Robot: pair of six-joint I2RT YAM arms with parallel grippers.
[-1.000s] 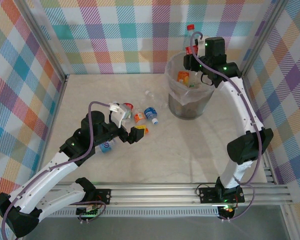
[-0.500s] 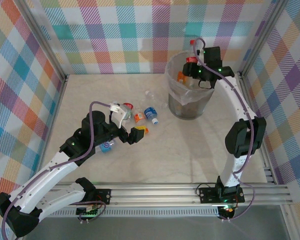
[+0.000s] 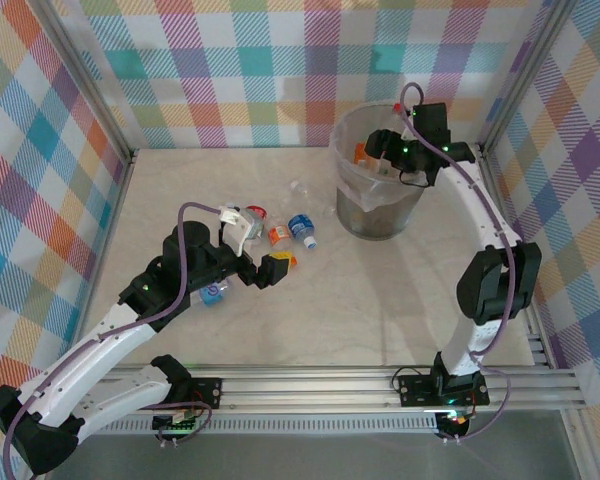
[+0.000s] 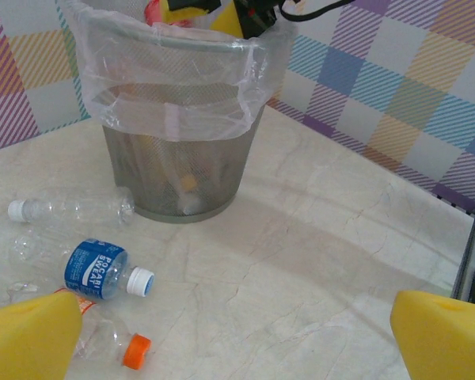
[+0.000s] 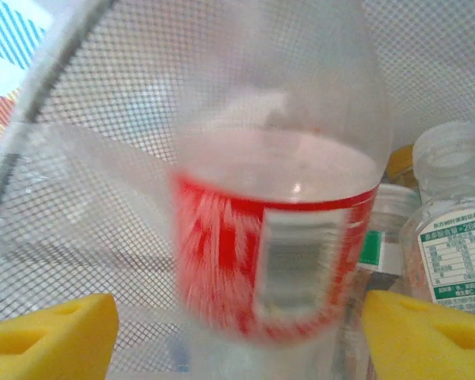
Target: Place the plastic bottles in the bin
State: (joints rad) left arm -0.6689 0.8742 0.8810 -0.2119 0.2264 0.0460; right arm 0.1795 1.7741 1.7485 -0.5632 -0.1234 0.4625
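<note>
Over the bin (image 3: 380, 215) at the table's far right, your right pincer (image 3: 378, 150) hangs with jaws parted. A blurred red-labelled bottle (image 5: 277, 237) sits between its yellow pads (image 5: 51, 332) with a gap on each side, and an uncapped green-labelled bottle (image 5: 451, 229) lies just beside it. Your left pincer (image 4: 237, 332) stands wide open above the table (image 4: 317, 261). Near it lie a blue-labelled bottle (image 4: 99, 269), a clear one (image 4: 71, 210) and an orange-capped one (image 4: 111, 344), all outside the bin.
</note>
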